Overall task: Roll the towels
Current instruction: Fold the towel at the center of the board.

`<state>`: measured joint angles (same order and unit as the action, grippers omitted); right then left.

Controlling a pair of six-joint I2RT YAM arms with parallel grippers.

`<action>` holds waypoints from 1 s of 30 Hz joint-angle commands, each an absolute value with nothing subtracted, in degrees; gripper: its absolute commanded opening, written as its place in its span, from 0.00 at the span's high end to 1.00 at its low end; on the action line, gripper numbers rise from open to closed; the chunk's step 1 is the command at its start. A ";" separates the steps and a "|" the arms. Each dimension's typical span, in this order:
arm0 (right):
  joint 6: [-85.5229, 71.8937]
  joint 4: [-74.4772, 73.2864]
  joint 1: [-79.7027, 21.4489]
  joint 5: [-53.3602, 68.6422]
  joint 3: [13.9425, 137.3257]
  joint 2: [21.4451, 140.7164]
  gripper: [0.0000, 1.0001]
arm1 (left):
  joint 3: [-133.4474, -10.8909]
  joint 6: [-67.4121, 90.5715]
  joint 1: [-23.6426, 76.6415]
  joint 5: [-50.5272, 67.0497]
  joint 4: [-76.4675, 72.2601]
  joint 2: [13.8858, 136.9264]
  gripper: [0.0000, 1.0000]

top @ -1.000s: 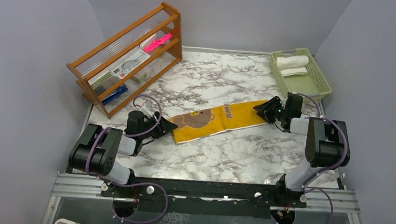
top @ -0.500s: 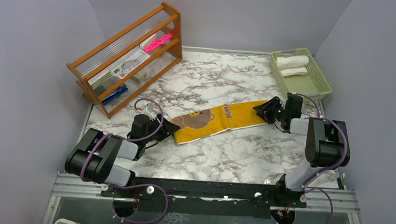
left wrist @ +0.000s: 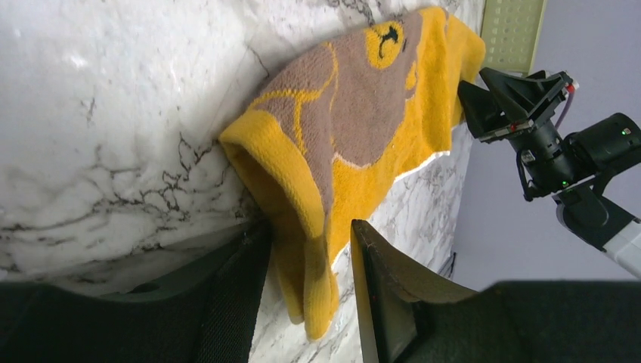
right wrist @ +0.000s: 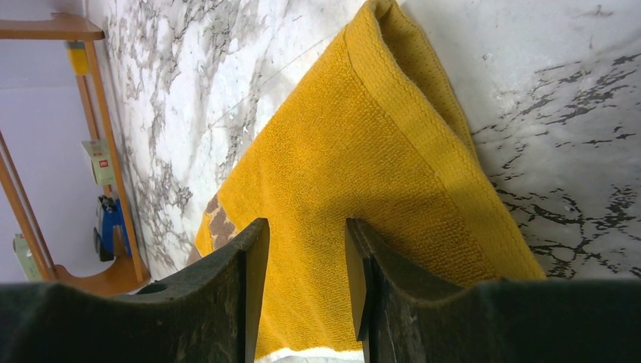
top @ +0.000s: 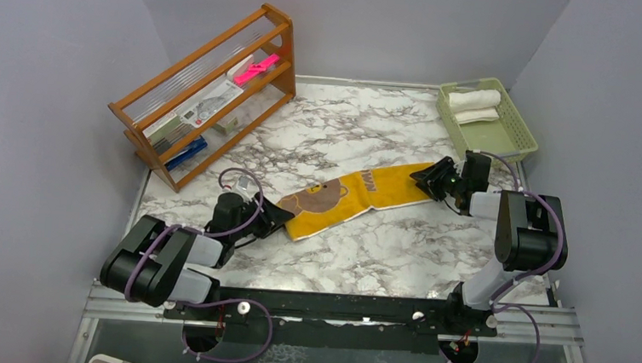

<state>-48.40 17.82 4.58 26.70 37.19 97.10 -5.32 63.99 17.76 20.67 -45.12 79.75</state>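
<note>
Your mustard-yellow towel point(top: 359, 194) lies near the middle of the marble table point(top: 381, 254). Its long axis runs diagonally from near-left to far-right. The brown face point(top: 318, 198) with its yellow cartoon print sits at the near-left end and faces up. The far-right part is plain mustard with a few brown letters. From the left wrist camera you see that near-left end lifted and folded over on itself, so a pocket opens under the fold. The pile looks thick and looped, with a smoother band along the hem.

Your left gripper point(top: 277, 215) is at the near-left end, with its jaws part open around the doubled edge of the cloth, which hangs between them. Your right gripper point(top: 427, 175) is at the far-right end. Its jaws are part open at the cloth there, and the end rises off the table like a small tent.

Two cream-white towels lie rolled in the green basket point(top: 519, 134) at the far-right corner, well apart from the mustard one. A wooden rack point(top: 205, 88) stands at the far left with small items on its shelves.
</note>
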 commanded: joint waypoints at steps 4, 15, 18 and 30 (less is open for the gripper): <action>-48.32 18.39 4.39 27.55 36.82 96.13 0.58 | -1.05 64.05 19.17 22.55 -25.43 79.02 0.52; -48.34 18.37 4.42 27.74 36.80 95.99 0.58 | -3.78 65.53 20.39 19.05 -23.97 79.88 0.51; -48.30 18.24 4.41 27.67 36.83 95.70 0.58 | -4.59 66.07 20.38 18.28 -24.33 80.14 0.51; -48.46 19.13 4.40 28.12 36.35 95.49 0.58 | -4.15 65.11 20.39 12.12 -17.47 68.77 0.97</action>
